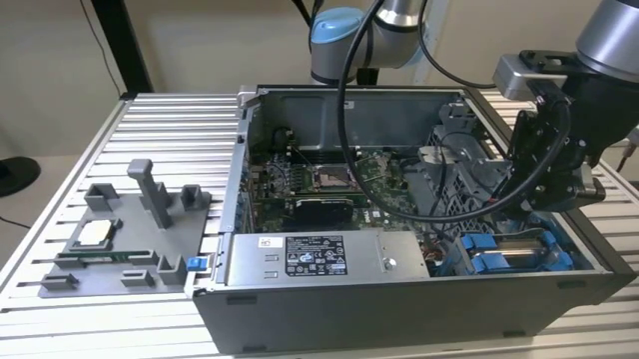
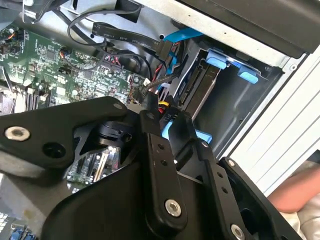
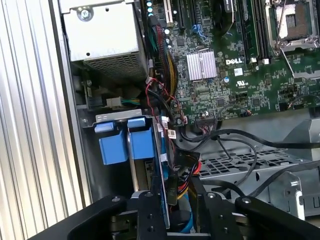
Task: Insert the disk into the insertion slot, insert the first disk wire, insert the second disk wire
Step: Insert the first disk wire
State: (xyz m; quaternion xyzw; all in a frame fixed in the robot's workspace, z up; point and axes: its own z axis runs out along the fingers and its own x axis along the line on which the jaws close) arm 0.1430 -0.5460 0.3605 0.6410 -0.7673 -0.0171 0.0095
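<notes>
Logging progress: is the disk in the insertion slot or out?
In: the disk sits inside the insertion slot, between blue rails.

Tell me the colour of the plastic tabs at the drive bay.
Bright blue; the tabs show best in the first wrist view.

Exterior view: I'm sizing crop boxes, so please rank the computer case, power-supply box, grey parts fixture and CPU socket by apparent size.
1. computer case
2. grey parts fixture
3. power-supply box, not far behind the fixture
4. CPU socket, clearly smallest, though it sits farther back
</notes>
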